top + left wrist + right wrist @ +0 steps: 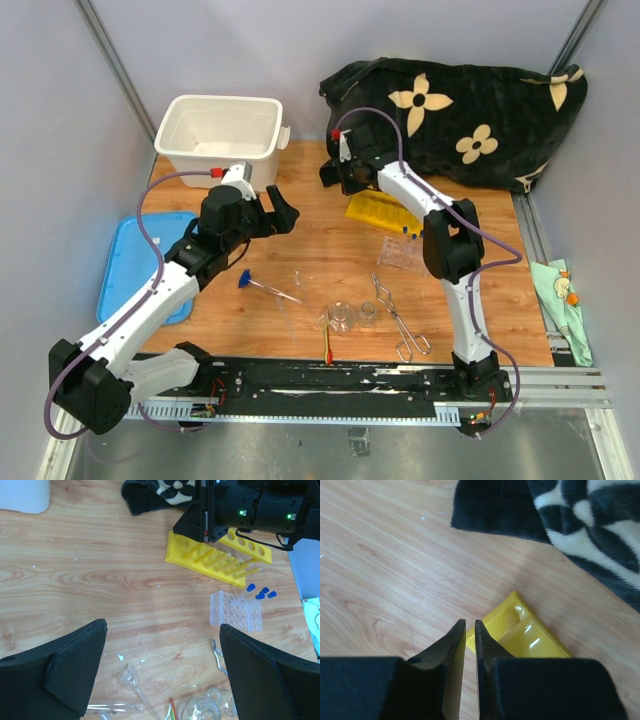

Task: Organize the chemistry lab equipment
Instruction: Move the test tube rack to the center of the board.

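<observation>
right gripper (470,626) at yellow rack (532,641) | black cloth (510,510) just behind

Apparently a beaker (200,711) half off-frame

- Tube rack (378,212): bright yellow.
- Cloth (470,110): black with cream flowers.
- Tub (210,163): white.
- Lid (140,265): blue.
- Tube caps (260,592): blue.
- Stick (327,345): red-tipped.
- Table (320,250): light wood grain.
</observation>
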`<action>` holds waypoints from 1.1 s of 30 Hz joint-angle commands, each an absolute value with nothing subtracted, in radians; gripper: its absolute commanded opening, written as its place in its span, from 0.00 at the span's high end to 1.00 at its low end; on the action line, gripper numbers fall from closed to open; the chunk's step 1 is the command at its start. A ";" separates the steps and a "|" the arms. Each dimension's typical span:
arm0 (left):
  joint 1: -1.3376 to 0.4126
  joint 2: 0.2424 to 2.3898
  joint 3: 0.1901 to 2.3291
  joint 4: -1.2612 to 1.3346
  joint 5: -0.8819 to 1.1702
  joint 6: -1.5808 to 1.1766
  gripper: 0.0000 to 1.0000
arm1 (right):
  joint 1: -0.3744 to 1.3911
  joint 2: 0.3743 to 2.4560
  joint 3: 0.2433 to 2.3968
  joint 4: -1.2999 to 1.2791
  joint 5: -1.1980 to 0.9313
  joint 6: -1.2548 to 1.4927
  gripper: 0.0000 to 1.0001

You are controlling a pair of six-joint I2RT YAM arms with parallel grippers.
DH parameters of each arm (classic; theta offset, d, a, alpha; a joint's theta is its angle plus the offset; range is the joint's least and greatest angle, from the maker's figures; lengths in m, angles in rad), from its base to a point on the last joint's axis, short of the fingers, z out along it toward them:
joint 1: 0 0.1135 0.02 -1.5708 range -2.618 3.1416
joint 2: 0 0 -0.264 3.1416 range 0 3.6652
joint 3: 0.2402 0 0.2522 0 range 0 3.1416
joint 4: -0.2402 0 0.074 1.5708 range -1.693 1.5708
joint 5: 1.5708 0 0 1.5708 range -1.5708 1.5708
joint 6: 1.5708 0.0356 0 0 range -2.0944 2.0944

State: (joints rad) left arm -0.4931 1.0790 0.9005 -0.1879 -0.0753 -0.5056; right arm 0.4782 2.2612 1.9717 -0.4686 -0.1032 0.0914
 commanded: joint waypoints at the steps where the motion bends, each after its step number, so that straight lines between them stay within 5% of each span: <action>1: -0.495 1.054 0.880 -0.173 -0.068 -0.513 0.01 | 0.449 2.262 1.988 -0.471 -0.049 0.098 0.86; 33: -0.495 1.072 0.845 -0.147 -0.005 -0.529 0.01 | 0.337 2.129 1.781 -0.471 0.106 0.092 0.88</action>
